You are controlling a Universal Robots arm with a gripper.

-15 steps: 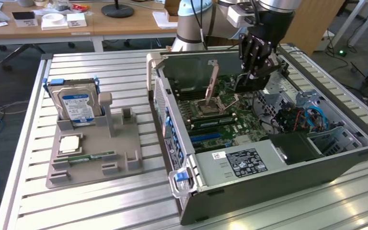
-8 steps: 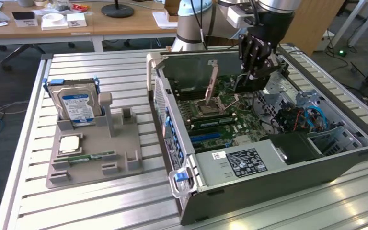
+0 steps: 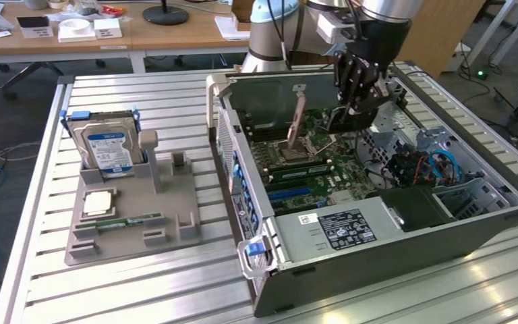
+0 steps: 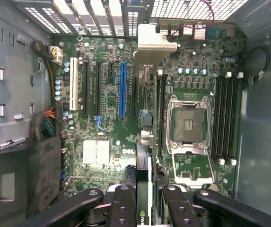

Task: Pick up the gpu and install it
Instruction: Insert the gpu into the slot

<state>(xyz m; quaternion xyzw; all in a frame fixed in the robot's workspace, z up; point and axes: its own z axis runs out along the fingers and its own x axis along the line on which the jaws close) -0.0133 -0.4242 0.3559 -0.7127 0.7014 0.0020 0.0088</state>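
The gripper hangs inside the open computer case, its fingers closed on the gpu, which stands on edge over the motherboard. Whether the card's lower edge touches the board cannot be told. In the wrist view the gpu is a thin strip running from between the fingers toward the slotted rear wall of the case, its silver bracket near that wall. The strip lies parallel to the blue slot on one side and the CPU socket on the other, with the case's side walls well apart from it. In the exterior view the gpu's metal bracket stands just beside the gripper, on the exterior view's left. Outside the case, further to that side, a gray tray holds an upright hard drive and a flat memory stick.
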